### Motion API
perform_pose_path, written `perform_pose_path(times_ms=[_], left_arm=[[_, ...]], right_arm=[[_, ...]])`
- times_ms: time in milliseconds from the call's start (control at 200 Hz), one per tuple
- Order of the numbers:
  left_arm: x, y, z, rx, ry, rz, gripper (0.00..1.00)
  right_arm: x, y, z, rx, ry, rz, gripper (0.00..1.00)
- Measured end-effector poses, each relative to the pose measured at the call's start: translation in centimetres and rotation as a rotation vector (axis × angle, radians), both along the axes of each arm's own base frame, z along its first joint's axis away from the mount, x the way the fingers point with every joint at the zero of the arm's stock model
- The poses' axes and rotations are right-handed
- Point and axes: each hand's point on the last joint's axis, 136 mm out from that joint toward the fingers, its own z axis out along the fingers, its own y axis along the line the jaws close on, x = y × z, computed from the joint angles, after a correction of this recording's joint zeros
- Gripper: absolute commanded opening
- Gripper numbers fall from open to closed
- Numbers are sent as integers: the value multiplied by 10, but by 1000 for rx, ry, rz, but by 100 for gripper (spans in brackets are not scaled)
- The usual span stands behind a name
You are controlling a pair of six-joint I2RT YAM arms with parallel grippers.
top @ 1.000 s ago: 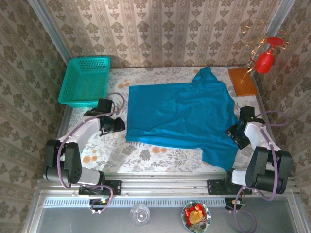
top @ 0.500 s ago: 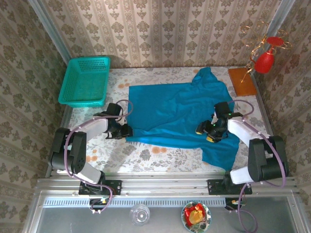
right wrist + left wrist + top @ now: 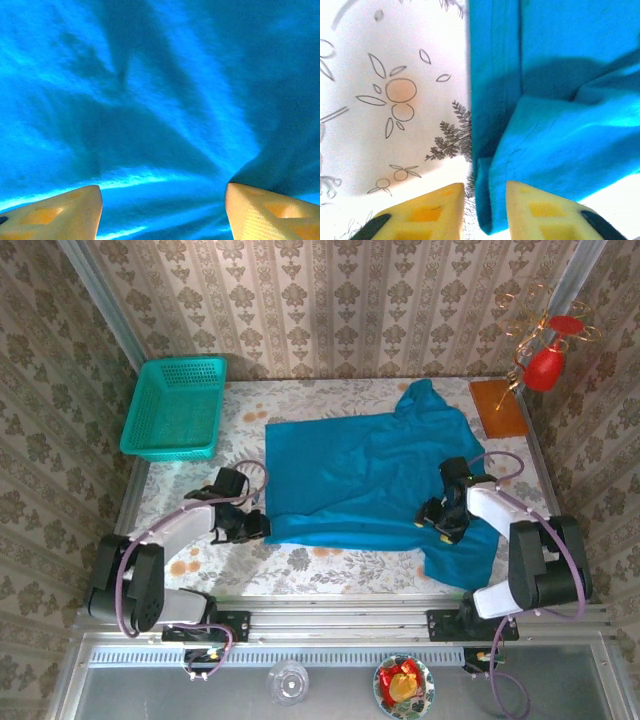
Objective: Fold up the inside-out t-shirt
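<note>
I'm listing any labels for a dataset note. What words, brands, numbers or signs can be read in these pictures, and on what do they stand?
None can be read.
The t-shirt is plain teal, with no print or tag showing.
The basket bears no label.
The wallpaper and tablecloth carry only floral patterns.

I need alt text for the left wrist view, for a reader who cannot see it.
The hemmed edge of a teal-blue t-shirt lies between the yellow jaws of the left gripper, which stand slightly apart. A white floral tablecloth covers the picture's left half.
</note>
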Motion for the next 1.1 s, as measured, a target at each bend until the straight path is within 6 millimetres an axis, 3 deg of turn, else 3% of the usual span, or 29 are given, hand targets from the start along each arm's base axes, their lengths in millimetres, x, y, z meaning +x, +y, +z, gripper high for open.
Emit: perform_pose_path(times_ms=[105, 265, 435, 575, 840, 1100], left_arm=[[38, -3, 31, -14, -84, 22, 31], [122, -2, 66, 7, -196, 54, 31], [196, -1, 63, 65, -231, 61, 30], [238, -4, 50, 91, -226, 56, 30], [287, -13, 29, 102, -205, 52, 30], [290, -13, -1, 139, -133, 42, 30]], right_arm=[[-2, -5, 0, -24, 3, -4, 67], [-4, -6, -4, -33, 23, -4, 66], [-4, -7, -4, -37, 23, -5, 66], [-4, -7, -4, -40, 23, -14, 66], [-3, -8, -4, -39, 22, -25, 66], [-3, -8, -4, -42, 22, -29, 66]])
